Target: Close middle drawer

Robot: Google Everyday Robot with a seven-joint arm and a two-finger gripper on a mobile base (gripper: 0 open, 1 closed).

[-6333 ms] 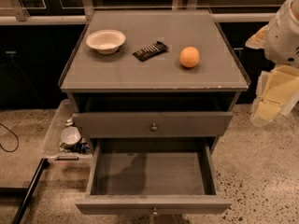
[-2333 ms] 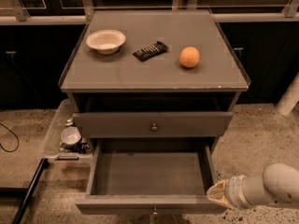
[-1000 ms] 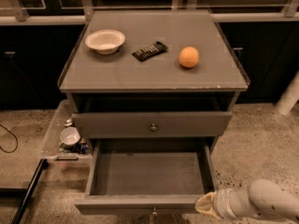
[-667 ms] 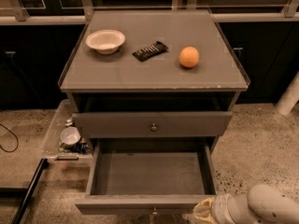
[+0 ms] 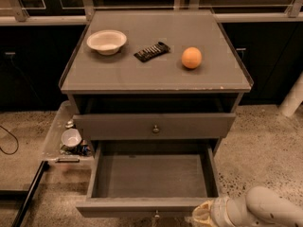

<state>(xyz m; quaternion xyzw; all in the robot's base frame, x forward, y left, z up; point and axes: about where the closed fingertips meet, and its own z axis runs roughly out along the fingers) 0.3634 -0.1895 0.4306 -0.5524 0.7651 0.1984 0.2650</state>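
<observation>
standing on speckled floor (image 5: pixel 265 141), matte grey cabinet (image 5: pixel 156 77) carries a round white bowl (image 5: pixel 106 41) and orange (image 5: pixel 191 57). middle drawer (image 5: pixel 137 206) juts far out; pale gripper (image 5: pixel 203 215) at its front right corner, open or closed unclear.

speckled stone floor (image 5: pixel 265 141); seemingly dark cabinets (image 5: pixel 272 56) behind.

Smooth, rounded white arm (image 5: pixel 267 211) — a cream-yellow claw (image 5: pixel 202 215) at its tip, in the bottom-right corner.
</observation>
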